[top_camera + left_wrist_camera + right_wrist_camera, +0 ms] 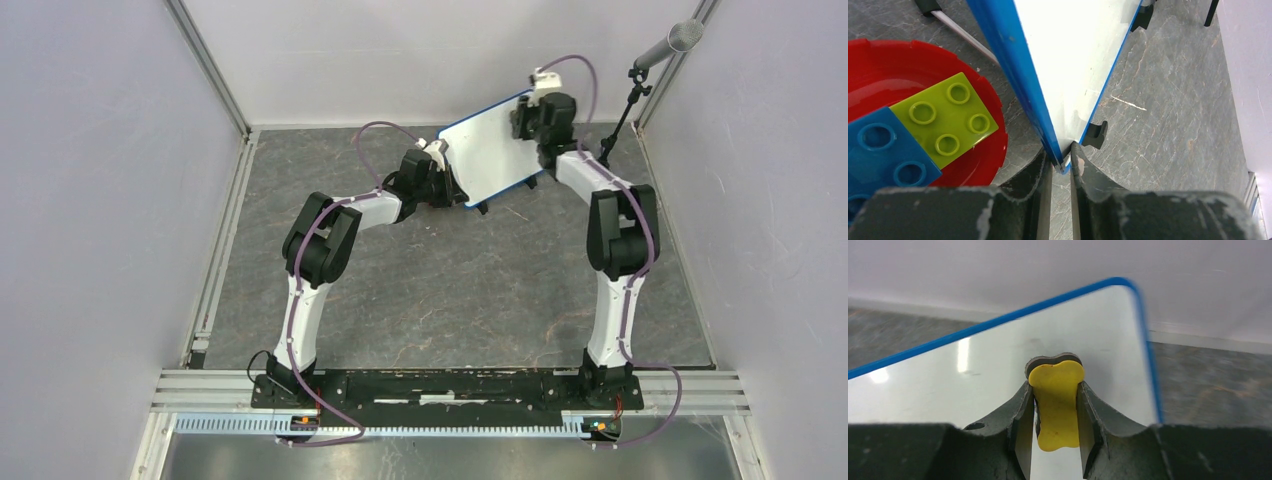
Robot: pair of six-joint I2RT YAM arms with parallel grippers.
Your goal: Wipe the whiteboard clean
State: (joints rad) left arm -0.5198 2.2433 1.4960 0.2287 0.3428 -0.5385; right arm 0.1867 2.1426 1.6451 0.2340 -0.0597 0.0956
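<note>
Clamps right gripper [1054, 388] on yellow eraser [1057, 412] at whiteboard [973, 365], pinches its corner at lower centre with left gripper [1061, 153], apparently leaves no writing.

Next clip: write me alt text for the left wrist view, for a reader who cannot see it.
The left gripper is shut on a corner of the blue-rimmed whiteboard, whose visible face is blank. At the picture's left, a red dish holds a lime brick and a blue brick, all on a grey table.
</note>
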